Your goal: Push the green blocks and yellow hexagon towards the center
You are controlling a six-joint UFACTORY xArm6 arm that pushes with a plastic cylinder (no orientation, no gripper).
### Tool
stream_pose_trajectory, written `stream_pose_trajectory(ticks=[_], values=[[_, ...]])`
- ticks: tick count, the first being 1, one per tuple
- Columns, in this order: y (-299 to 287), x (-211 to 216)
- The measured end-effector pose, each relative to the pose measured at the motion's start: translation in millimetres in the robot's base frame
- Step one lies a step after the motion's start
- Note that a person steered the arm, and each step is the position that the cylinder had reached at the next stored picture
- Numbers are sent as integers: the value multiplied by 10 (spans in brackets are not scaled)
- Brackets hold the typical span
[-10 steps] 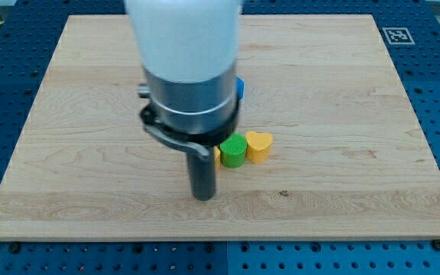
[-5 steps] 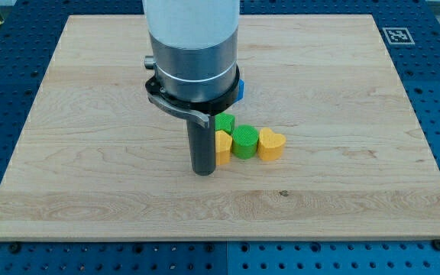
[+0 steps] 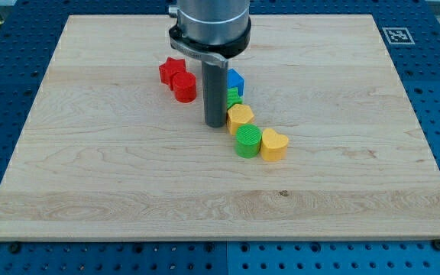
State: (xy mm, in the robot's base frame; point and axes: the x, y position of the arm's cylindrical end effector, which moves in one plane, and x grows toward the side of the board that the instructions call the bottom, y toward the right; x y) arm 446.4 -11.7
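My tip (image 3: 216, 124) rests on the board just left of the yellow hexagon (image 3: 241, 117), touching or nearly touching it. A green block (image 3: 234, 97) sits just above the hexagon, partly hidden by the rod. A green cylinder (image 3: 247, 142) lies below and right of the hexagon. A yellow heart (image 3: 273, 143) sits against the cylinder's right side. These blocks form a curved chain near the middle of the board.
A blue block (image 3: 236, 79) sits at the top of the chain, partly behind the rod. A red star (image 3: 171, 70) and a red cylinder (image 3: 185, 87) lie left of the rod. The wooden board (image 3: 90, 176) lies on a blue perforated table.
The rod moved toward the view's top, from the view's lower left of the yellow hexagon to its left side. The red blocks became visible. The hexagon moved up and to the right, and the green cylinder shifted slightly.
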Motion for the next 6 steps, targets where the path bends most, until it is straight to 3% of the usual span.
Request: stream_pose_trajectory(ticks=[1,3,5,6], values=[[-13,-38],[186,820],[912,982],[717,982]])
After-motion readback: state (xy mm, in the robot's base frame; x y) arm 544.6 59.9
